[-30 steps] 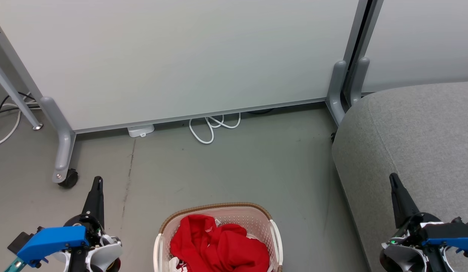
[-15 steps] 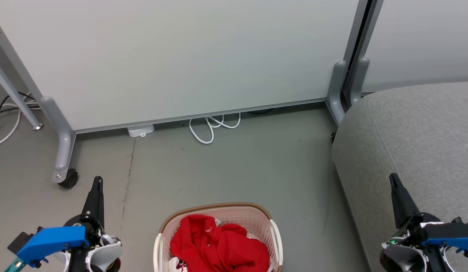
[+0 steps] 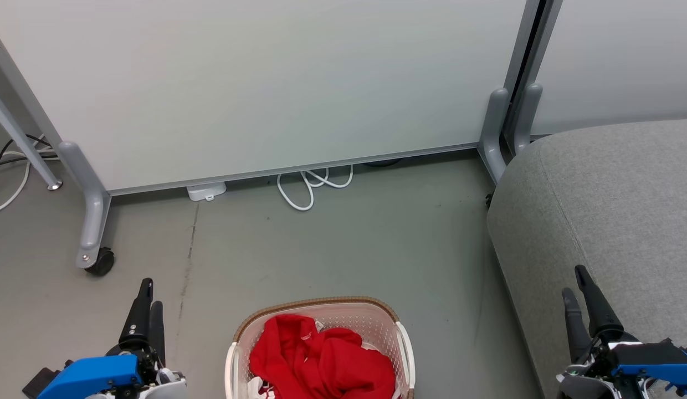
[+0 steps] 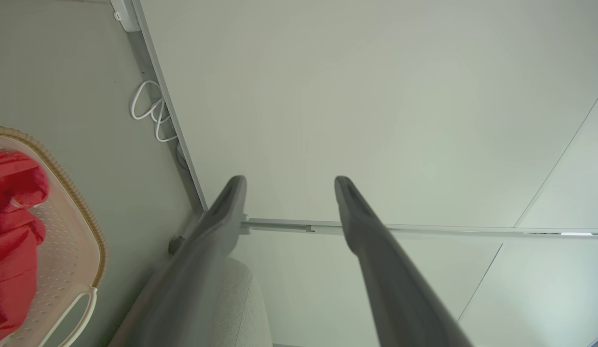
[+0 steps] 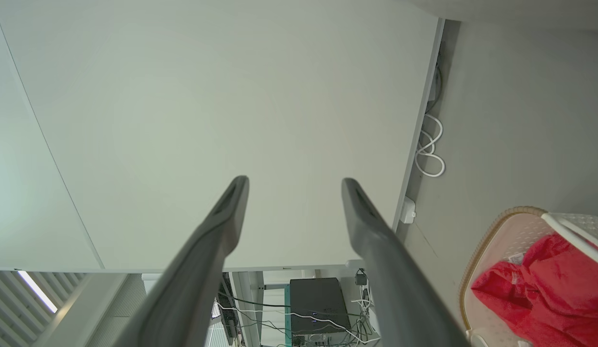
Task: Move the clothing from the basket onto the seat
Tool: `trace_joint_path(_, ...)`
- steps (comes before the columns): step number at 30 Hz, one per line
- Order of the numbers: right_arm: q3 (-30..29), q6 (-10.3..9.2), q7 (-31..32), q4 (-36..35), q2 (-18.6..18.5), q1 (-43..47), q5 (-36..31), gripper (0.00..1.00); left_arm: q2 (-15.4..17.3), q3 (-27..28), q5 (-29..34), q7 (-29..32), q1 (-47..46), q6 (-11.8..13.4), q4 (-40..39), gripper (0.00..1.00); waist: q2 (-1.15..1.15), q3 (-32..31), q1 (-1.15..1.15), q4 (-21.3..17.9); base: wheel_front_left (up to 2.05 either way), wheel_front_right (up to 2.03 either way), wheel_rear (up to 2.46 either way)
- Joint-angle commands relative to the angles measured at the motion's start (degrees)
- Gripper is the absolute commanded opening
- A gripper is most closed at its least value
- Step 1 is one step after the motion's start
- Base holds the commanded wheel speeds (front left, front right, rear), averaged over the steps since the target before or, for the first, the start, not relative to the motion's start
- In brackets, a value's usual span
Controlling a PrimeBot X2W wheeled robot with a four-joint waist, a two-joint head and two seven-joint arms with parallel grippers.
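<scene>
My left gripper (image 4: 289, 180) stands wide, its two dark fingers well apart with nothing between them. It is held well above the grey floor (image 3: 349, 244), just left of the basket (image 3: 321, 303). My right gripper (image 5: 295, 181) is spread just as wide and is also empty; from the head camera it sits against the near side of the seat (image 3: 609, 194).

The clothing (image 3: 321, 357) lies in the basket as a crumpled red heap (a scrap of white shows at its lower left). The basket stands on the floor between my two grippers, touched by neither. A strip of floor separates it from the grey seat on the right.

Farther out is a white partition (image 3: 266, 83) on grey legs, one with a black caster (image 3: 102, 263). A white cable (image 3: 310, 188) loops under its lower edge.
</scene>
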Motion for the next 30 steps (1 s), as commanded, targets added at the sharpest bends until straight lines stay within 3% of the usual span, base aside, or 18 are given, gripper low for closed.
trace_joint_path(1, -0.03, 0.03, -0.63, -1.17, -0.19, -1.0, -1.15, 1.0, 0.44, -0.42, 0.81, -0.57, -1.76, -0.07, -1.4, 1.0, 0.0, 0.03, 0.0, 0.01, 0.0, 0.0, 0.0)
trace_joint_path(18, 0.55, 0.06, -5.05, -3.4, -0.32, -2.34, -15.84, 1.0, 0.57, -0.53, 16.28, -4.99, -3.69, 0.0, -3.52, 1.0, 0.0, 0.63, 0.0, 0.22, 0.0, 0.0, 0.0)
trace_joint_path(30, 3.25, 0.08, -7.74, -5.42, -0.4, -2.57, -29.37, 1.0, 0.65, -2.9, 30.58, -7.67, -3.94, 2.47, -6.1, 1.0, 0.0, 0.88, 0.0, 0.37, 0.0, 0.0, 0.0)
